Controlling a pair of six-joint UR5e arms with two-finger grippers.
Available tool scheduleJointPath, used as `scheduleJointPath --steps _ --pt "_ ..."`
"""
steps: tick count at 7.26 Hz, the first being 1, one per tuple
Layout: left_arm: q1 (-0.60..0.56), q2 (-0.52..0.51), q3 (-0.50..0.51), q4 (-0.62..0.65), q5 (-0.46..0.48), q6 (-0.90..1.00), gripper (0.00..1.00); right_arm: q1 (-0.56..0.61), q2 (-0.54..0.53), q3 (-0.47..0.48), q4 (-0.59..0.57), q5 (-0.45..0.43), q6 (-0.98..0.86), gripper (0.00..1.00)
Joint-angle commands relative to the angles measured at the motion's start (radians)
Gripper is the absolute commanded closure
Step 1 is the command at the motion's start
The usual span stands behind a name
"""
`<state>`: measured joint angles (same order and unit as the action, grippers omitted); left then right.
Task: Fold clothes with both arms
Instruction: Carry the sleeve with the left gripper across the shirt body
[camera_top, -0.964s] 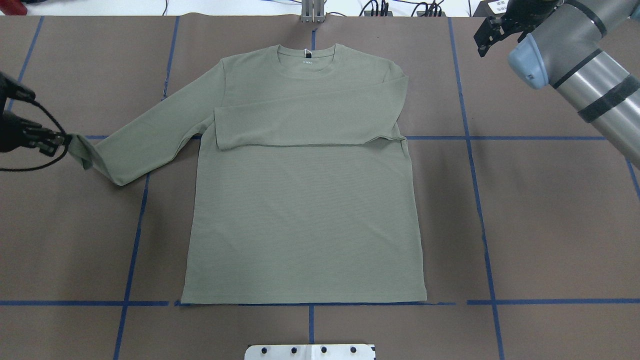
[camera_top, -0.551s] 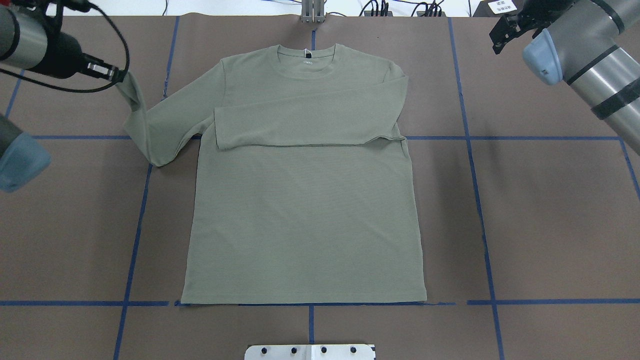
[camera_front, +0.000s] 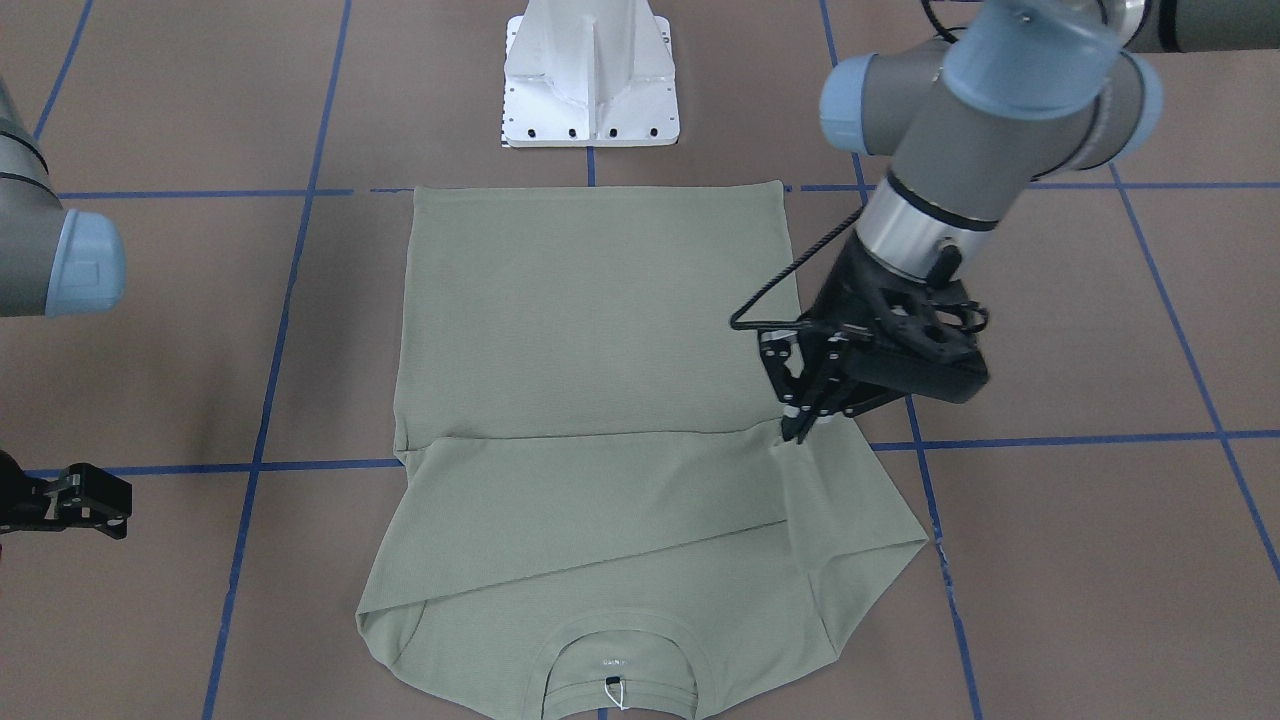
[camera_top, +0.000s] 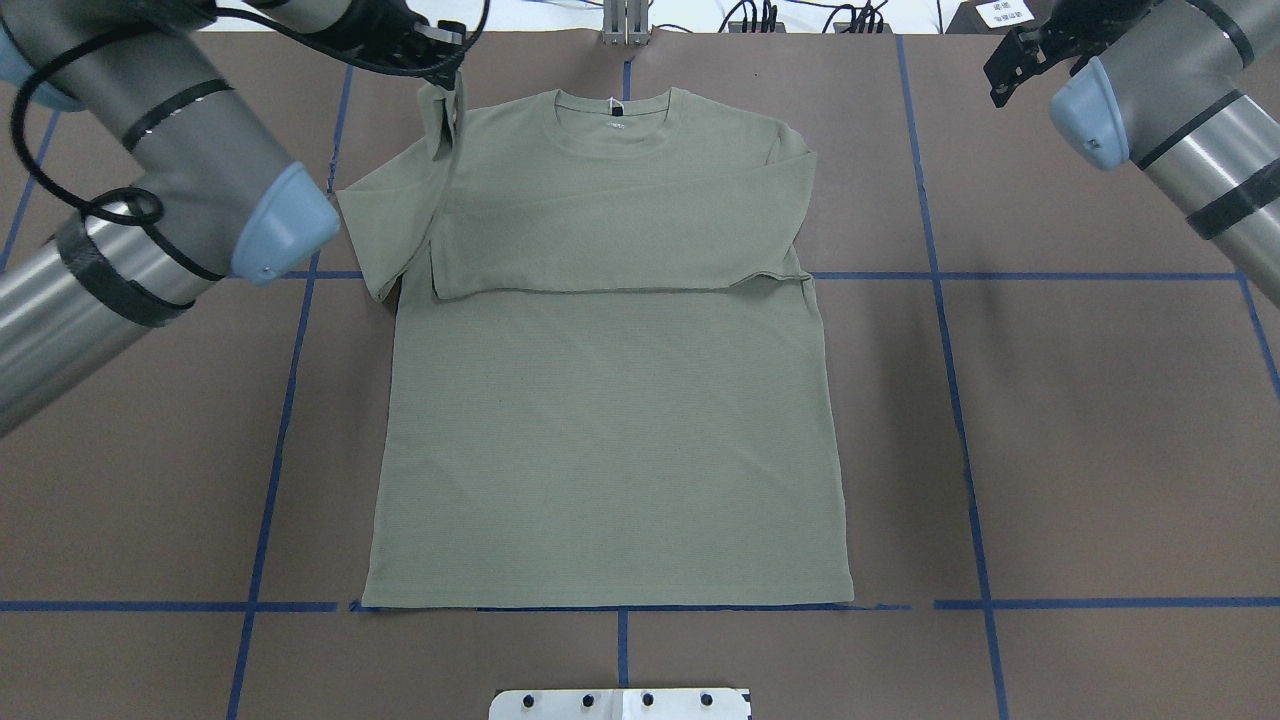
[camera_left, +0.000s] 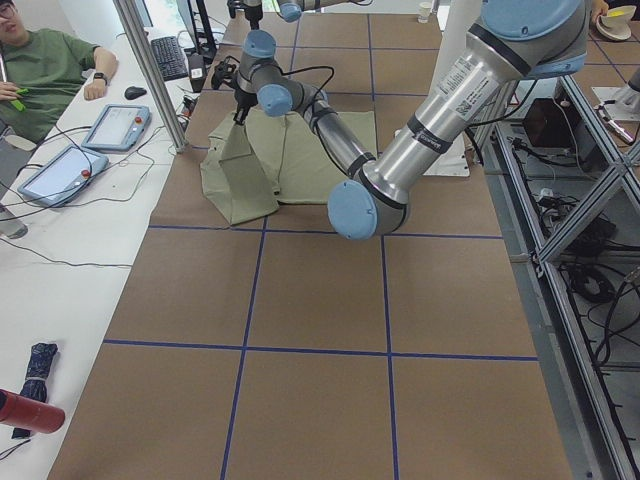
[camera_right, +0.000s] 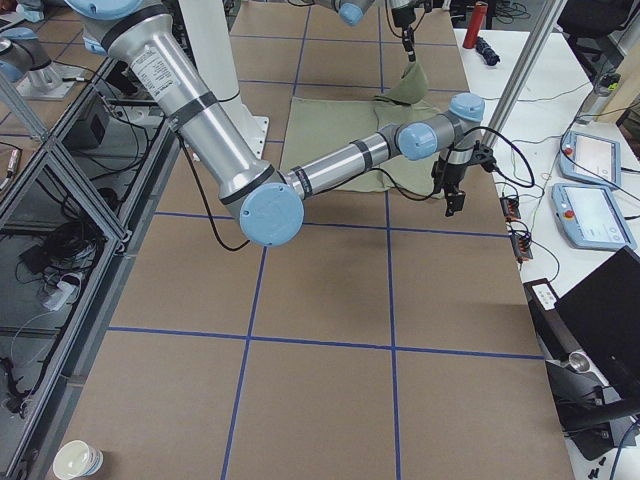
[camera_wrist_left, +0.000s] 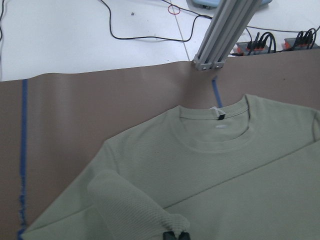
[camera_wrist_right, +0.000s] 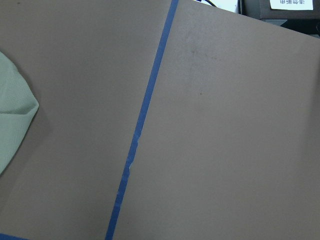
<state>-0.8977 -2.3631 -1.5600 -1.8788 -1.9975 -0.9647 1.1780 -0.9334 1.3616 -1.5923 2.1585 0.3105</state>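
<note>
The left claw (camera_front: 797, 430) is gripping the cuff (camera_wrist_left: 135, 207) of the left sleeve (camera_top: 395, 200), with its jaws clenched on the fabric. Over the last second it has been carrying that cuff up and inward from far out on the robot's left. It is now holding the cuff raised just beside the shirt's left shoulder, near the neckline (camera_top: 613, 105). As a result the sleeve is doubling back on itself instead of lying stretched outward.

The shirt (camera_top: 610, 430) is lying flat, front up, in the middle of the bench (camera_top: 1100, 450). The right sleeve (camera_top: 620, 250) is already folded across the chest.

The right claw (camera_top: 1008, 62) is waiting off the garment at the bench's far right corner, having shifted only slightly. It is released.

Judgement: the second sleeve fold is under way. The cuff is yet to be carried across the chest and laid down.
</note>
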Motion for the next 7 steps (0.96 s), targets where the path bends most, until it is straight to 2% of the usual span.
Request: scheduleJointPath --steps 1,2,4,6,7 --pt "0.164 -0.079 0.125 -0.164 0.105 -0.114 1.0 0.0 -0.001 0.001 0.0 -0.002 0.004 0.0" --pt "0.201 -0.097 0.159 -0.195 0.129 -0.117 1.0 0.0 -0.001 0.001 0.0 -0.003 0.004 0.0" --pt "0.262 -0.22 0.321 -0.236 0.158 -0.127 1.0 0.0 -0.001 0.002 0.0 -0.002 0.009 0.0" --pt "0.287 -0.237 0.4 -0.31 0.183 -0.126 1.0 -0.003 -0.001 0.001 0.002 -0.003 0.009 0.0" --pt "0.289 -0.245 0.405 -0.318 0.177 -0.128 0.54 -0.004 -0.001 0.001 0.002 -0.003 0.009 0.0"
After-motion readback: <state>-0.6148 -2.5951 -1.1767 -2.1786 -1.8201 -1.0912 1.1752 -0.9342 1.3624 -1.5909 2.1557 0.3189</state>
